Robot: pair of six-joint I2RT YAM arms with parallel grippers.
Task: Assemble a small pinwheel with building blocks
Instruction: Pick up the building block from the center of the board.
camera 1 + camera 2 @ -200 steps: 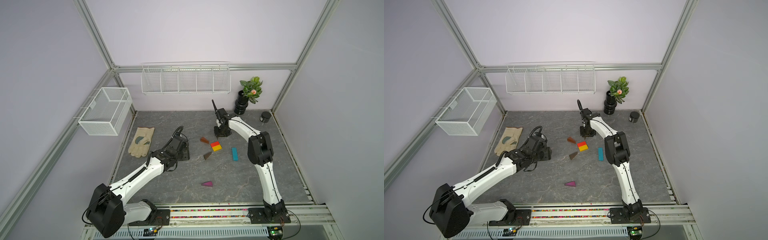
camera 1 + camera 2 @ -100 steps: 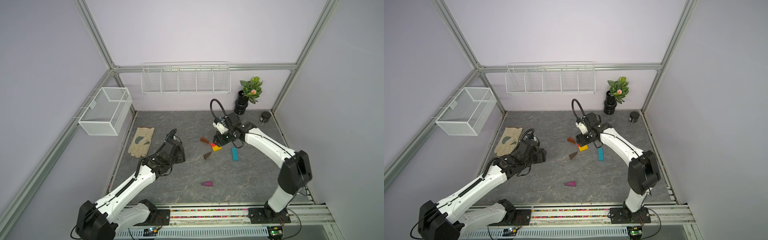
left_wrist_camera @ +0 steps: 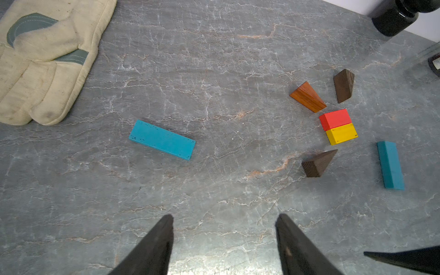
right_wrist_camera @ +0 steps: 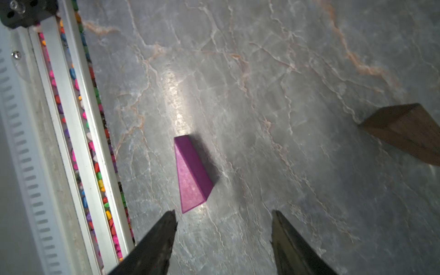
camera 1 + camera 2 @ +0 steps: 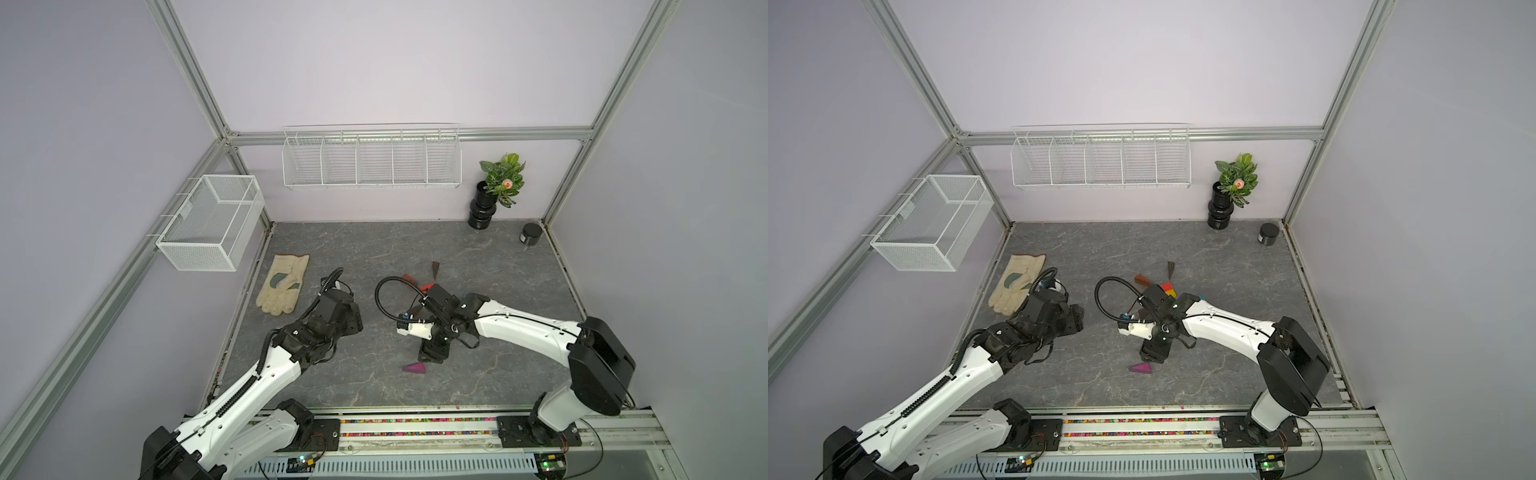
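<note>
Right gripper [image 4: 223,214]: hangs above the grey marbled table [image 4: 285,71], jaws parted, gripping nothing. Just ahead of the fingertips [image 4: 166,228], nearer one than the other and not between them: the purple wedge [image 4: 191,176], flat on the table, close to the front rail [image 4: 78,119]. Long axis roughly along that rail, narrower end away from the fingers, broader end toward them. Well off to one side: a dark brown wedge [image 4: 404,135]. In both top views, purple wedge [image 5: 414,368] [image 5: 1140,368] just beside the gripper tip.

Left gripper [image 3: 225,216]: likewise spread and empty, over bare table. Ahead and apart: a teal bar [image 3: 162,139], flat, long axis slanting across the wrist view. Beyond it to one side, the beige work glove [image 3: 42,59]. To the other side, red brick [image 3: 335,119] and yellow brick [image 3: 341,134] touching as a square. Near around them, an orange-brown wedge [image 3: 307,97] and two dark wedges [image 3: 344,85] [image 3: 319,163], thin ends toward the square. Beside the yellow brick but apart: a second teal bar [image 3: 390,165], roughly crosswise to the first.

In a top view, right arm [image 5: 519,328] over the square, hiding most of it. Far corner: small black jar [image 5: 530,235].
</note>
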